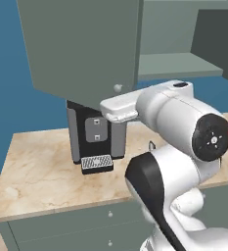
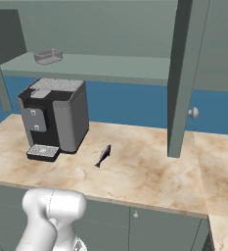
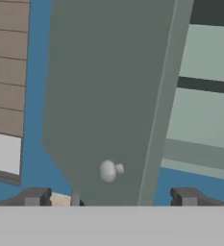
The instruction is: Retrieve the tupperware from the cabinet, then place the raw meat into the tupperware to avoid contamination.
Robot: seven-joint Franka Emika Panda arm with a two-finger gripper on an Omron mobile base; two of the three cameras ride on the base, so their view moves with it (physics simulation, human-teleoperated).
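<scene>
Wide-spread and holding nothing, the gripper (image 3: 111,197) faces the knob (image 3: 108,170) of the cabinet (image 3: 108,96) door. On the inner shelf (image 2: 110,66) sits the tupperware (image 2: 48,56) — reaching past the swung-open door risks the arm clipping it. Below, the raw meat (image 2: 103,155) lies on the counter (image 2: 149,171).

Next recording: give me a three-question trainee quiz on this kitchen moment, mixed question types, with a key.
1. True or false: the cabinet doors stand open.
2. Where is the tupperware? A) on the counter B) on the cabinet shelf C) in the end effector
3. Fill in: the fish lies on the counter to the ____ of the coffee machine in the right base view.

Key: 1 true. 2 B. 3 right. Note: the end effector is open, facing a door knob.
</scene>
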